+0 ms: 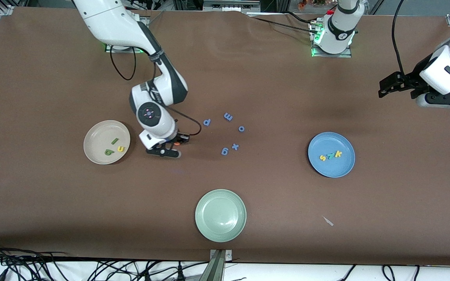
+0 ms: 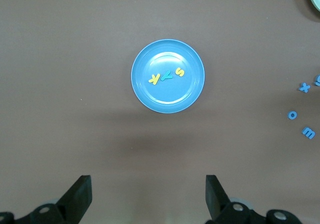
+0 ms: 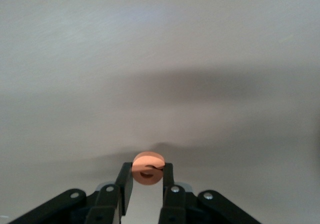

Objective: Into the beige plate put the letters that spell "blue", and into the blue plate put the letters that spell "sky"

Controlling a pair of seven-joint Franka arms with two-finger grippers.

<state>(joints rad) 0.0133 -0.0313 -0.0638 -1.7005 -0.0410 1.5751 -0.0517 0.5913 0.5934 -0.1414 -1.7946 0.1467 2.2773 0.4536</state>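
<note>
Right fingers (image 3: 127,181) clenched on orange e (image 3: 148,168) standing on edge, left fingers (image 2: 80,194) spread wide, waiting.

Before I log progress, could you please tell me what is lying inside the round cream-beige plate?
Inside the round cream-beige plate lie a dark green foam l, a dark green foam b and a yellow foam u. Nothing covers its inside; no orange letter is there.

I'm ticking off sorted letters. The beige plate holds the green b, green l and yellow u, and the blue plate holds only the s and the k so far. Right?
Not quite: the blue plate holds all three sky letters, the yellow s, the teal y and the yellow k, as the left wrist view shows. The beige plate does hold b, l and u.
</note>
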